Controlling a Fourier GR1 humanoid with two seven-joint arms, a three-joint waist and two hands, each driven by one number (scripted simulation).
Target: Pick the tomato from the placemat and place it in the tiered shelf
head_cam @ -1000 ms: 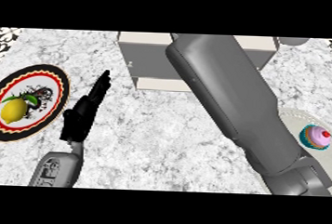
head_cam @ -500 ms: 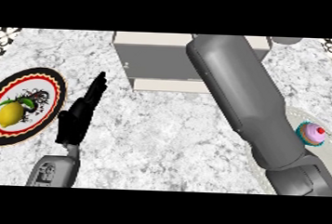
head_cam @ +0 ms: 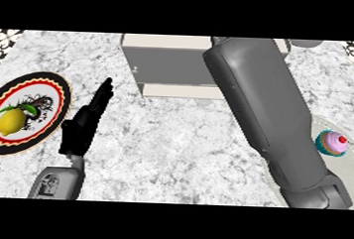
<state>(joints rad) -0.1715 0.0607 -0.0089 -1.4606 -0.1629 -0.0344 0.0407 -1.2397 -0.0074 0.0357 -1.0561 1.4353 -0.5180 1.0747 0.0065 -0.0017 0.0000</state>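
The tiered shelf (head_cam: 171,66), cream with grey levels, stands at the counter's back centre. My right forearm (head_cam: 271,120) slants up from the lower right, crosses the shelf's right part and runs out at the view's top edge, so the right hand does not show. My left hand (head_cam: 83,125) rests open at the lower left, fingers straight and pointing away, holding nothing. No tomato is visible anywhere. Patterned black-and-white corners (head_cam: 2,38) that may belong to a placemat show at the far top left and top right.
A round plate (head_cam: 56,95) with a red and black rim lies at the left and carries a yellow lemon (head_cam: 11,121). A cupcake with a red cherry (head_cam: 331,143) sits on a pale plate at the right edge, close to my right forearm.
The far end of my right forearm has swung a little to the right over the shelf. My left hand, the plate and the cupcake have stayed put.
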